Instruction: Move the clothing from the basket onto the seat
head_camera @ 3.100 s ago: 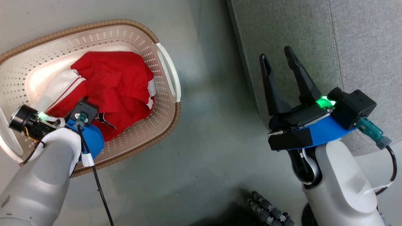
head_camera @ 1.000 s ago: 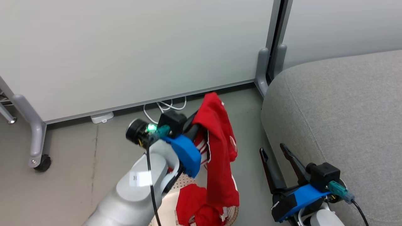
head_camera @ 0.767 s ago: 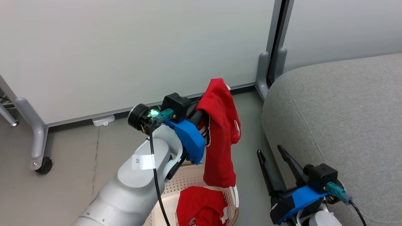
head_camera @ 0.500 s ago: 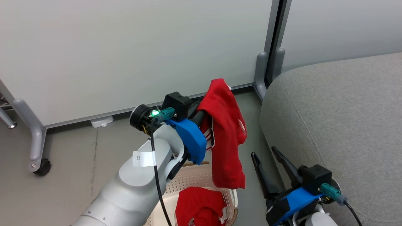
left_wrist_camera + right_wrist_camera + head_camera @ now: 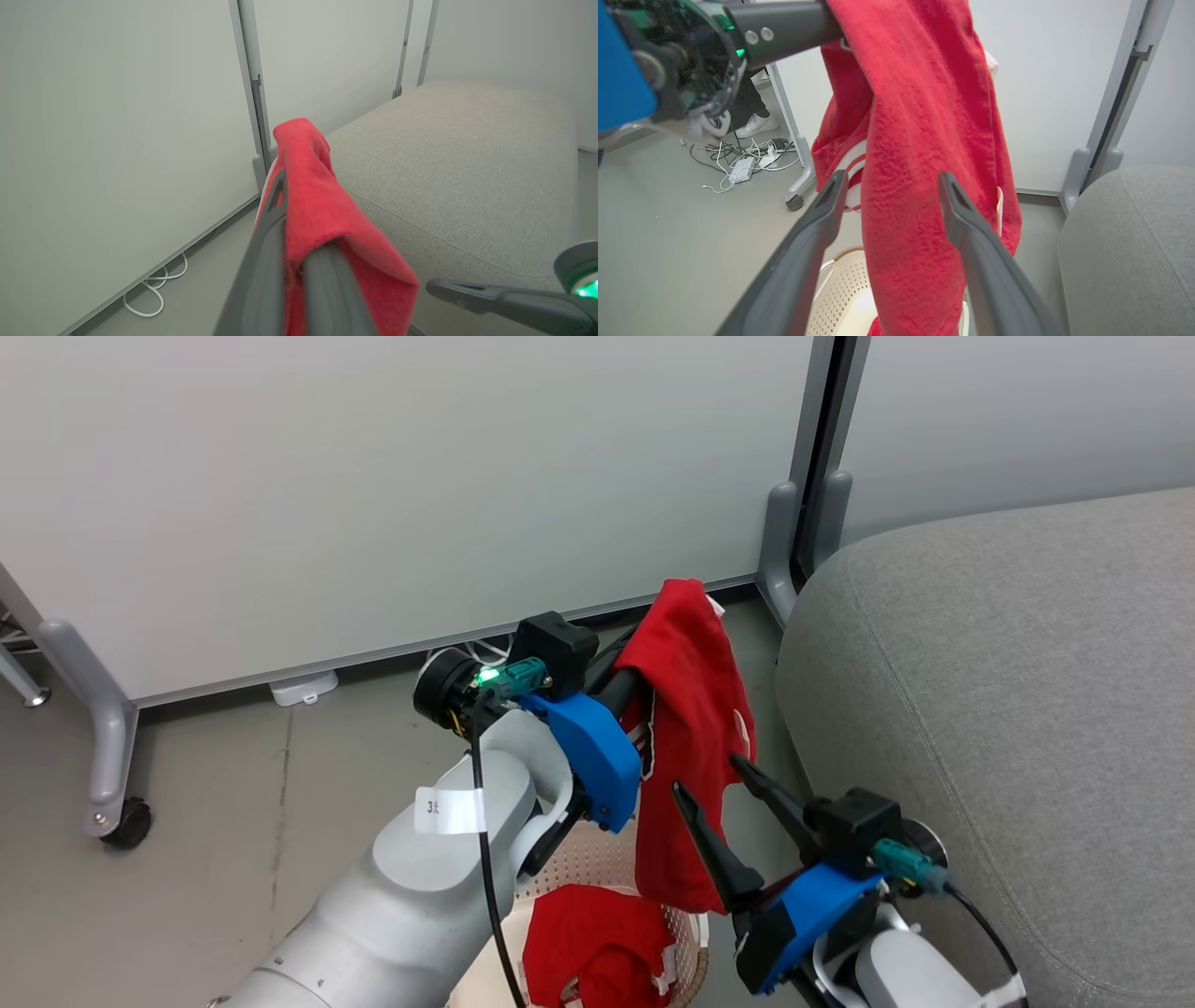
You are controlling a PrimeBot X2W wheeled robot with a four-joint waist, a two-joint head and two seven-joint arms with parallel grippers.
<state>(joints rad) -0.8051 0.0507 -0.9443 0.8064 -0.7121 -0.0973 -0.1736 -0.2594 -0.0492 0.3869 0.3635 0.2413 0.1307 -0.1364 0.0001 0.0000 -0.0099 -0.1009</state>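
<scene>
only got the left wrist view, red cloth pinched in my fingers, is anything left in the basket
Observer: Yes. The head view shows a second red garment lying in the basket.
Operator: ok and whats the right end effector doing
Observer: The right end effector is open and aimed at the hanging garment, which shows between its fingers. It isn't gripping it.

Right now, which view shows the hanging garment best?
Head view: the garment hangs nearly full-length above the basket. The right wrist view crops its top and hem; in the left wrist view, a fold drapes over the fingers.
</scene>
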